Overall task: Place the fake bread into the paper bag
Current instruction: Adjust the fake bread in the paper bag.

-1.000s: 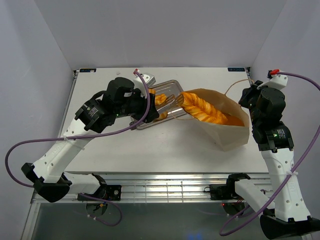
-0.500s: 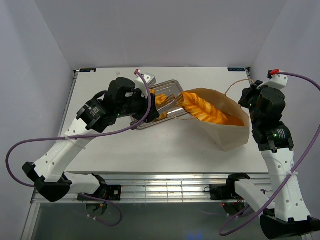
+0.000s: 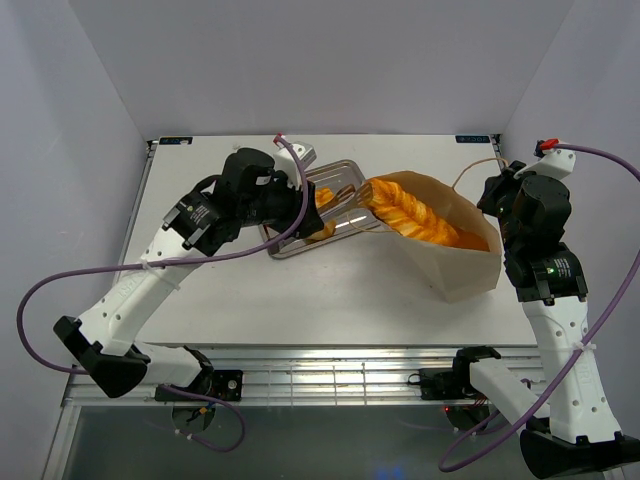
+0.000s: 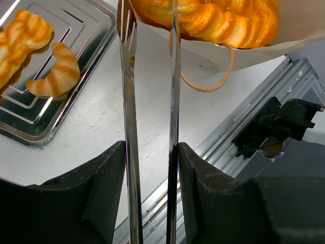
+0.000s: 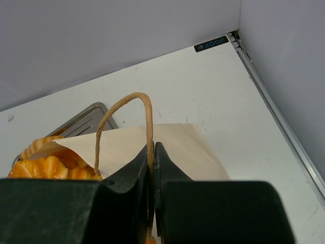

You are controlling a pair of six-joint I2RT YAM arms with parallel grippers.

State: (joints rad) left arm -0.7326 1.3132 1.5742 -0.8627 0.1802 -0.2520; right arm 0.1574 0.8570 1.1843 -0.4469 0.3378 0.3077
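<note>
The paper bag point(image 3: 455, 262) stands upright at the right, mouth facing up. A long braided baguette point(image 3: 415, 214) lies in its mouth, its near end sticking out. My left gripper point(image 3: 303, 203) holds the metal tongs point(image 4: 127, 101); the tong tips stand on either side of the baguette's near end point(image 4: 213, 23). A croissant point(image 4: 56, 76) and a twisted loaf point(image 4: 20, 35) lie on the silver tray point(image 3: 335, 178). My right gripper point(image 5: 154, 147) is shut on the bag's string handle point(image 5: 127, 101), holding it up above the bag point(image 5: 172, 147).
The bag's other handle loop point(image 4: 210, 81) hangs in the air at the bag's lip. The tray point(image 4: 76, 30) sits left of the bag, close to it. The table's front rail point(image 3: 330, 375) and the back wall bound the work area.
My left arm has shifted a little toward the back and right with the tongs. The baguette's near end has moved slightly toward the back. The right arm has not moved.
</note>
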